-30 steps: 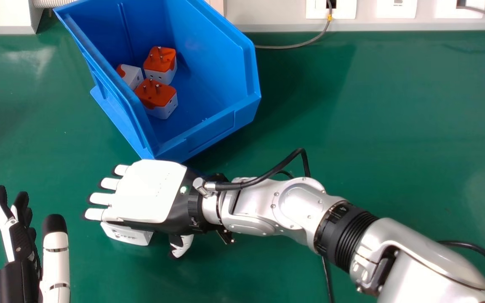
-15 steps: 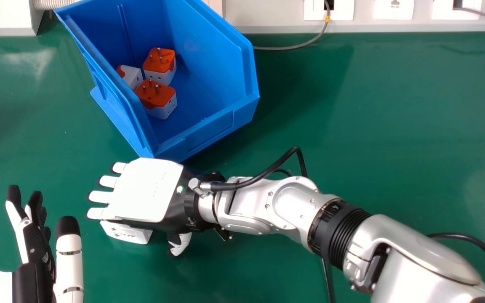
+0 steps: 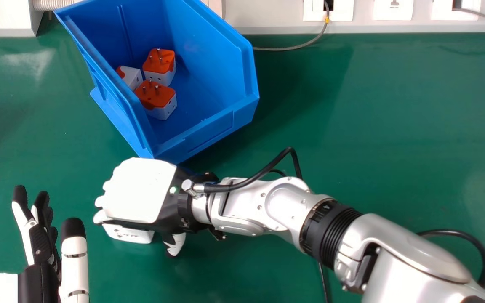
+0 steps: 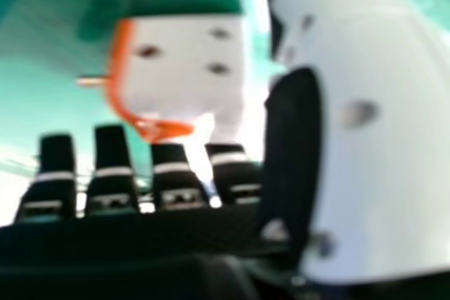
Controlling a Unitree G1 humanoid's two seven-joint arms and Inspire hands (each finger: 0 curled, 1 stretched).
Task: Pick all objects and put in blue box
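Left hand [image 3: 74, 263], near left, fingers straight, empty; one plug [image 3: 129, 234] on the table [image 3: 331, 147], apparently at the grasping step, right hand [image 3: 141, 191] curled about it, firm grip and lift next; blue box [image 3: 217, 130] beyond, three plugs [image 3: 158, 99] inside.

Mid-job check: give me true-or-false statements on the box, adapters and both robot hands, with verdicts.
1. Three adapters lie in the blue box. True.
2. The left robot hand is inside the box. False: the left robot hand is at the head view's lower left, outside the box.
3. An adapter outside the box is partly covered by the right robot hand. True.
4. The right robot hand's fingers are straight. False: they are curled.
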